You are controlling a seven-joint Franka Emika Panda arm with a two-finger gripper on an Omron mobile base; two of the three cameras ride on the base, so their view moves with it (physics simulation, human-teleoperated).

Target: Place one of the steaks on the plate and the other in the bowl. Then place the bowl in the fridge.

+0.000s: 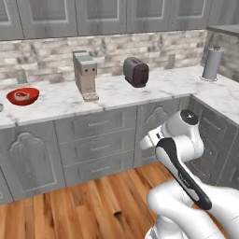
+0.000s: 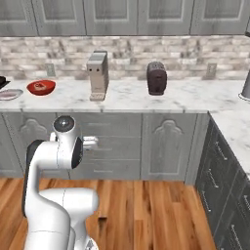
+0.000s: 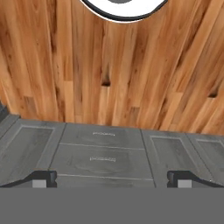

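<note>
Steak (image 1: 21,96) sits in the red bowl (image 1: 22,96) at ten o'clock on the counter (image 1: 121,91), the grey plate (image 2: 10,94) beside it, its load hard to make out. Jaws spread empty over cupboard drawers; fridge run apparently remains.

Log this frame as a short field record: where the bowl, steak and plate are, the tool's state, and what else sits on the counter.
bowl: red bowl on the marble counter, far left
steak: one steak lies inside the bowl
plate: grey plate at the left edge of the right base view, beside the bowl
tool: tool open, empty, aimed at the lower drawers and wood floor
other items: coffee machine, toaster, paper towel roll
fridge: not seen
</note>
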